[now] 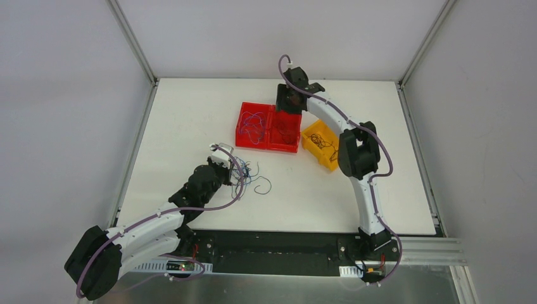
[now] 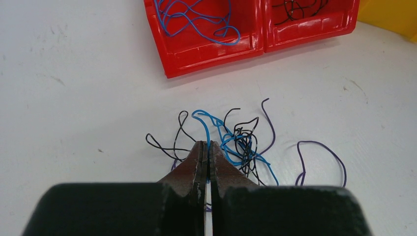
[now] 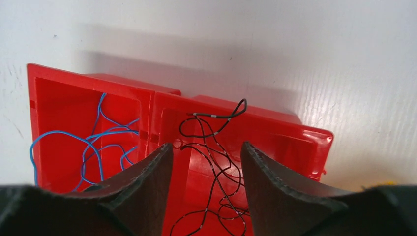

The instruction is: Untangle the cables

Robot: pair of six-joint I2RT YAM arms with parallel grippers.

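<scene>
Tangled cables (image 2: 239, 143) at closed left gripper (image 2: 207, 144) tips, apparently pinched.

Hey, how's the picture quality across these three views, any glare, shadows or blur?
Top external: even light, white table nearly washed out, thin curly wires barely resolved. Left wrist: those wires sharp, black left gripper softer up close. Right wrist: red plastic bins cast a soft shadow behind, glare on one rim.
</scene>
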